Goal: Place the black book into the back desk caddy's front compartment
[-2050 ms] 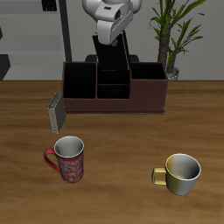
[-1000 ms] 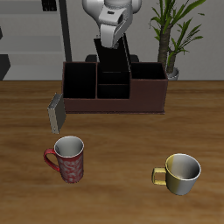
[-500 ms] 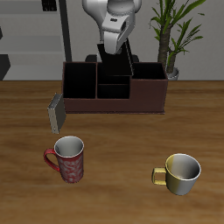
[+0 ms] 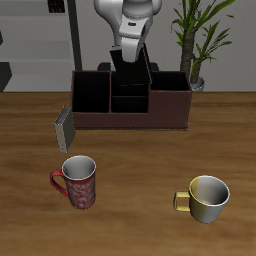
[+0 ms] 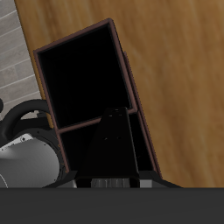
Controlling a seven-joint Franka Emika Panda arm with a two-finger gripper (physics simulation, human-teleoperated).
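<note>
I see the thin black hardcover book [image 4: 131, 73] tilted over the long reddish-brown caddy [image 4: 130, 118]; pincer grip unclear.

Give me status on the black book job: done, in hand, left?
Done: the black book is off the table, tilted over the caddy around its middle cells. In hand: the end effector sits at the book's top; grip state unclear. Left: lower it into the front cell, release, retreat.

- The gripper [image 4: 131, 53] has stayed above the back desk caddy [image 4: 130, 100] since two seconds ago.
- The black book [image 4: 133, 72] below the gripper now leans more.
</note>
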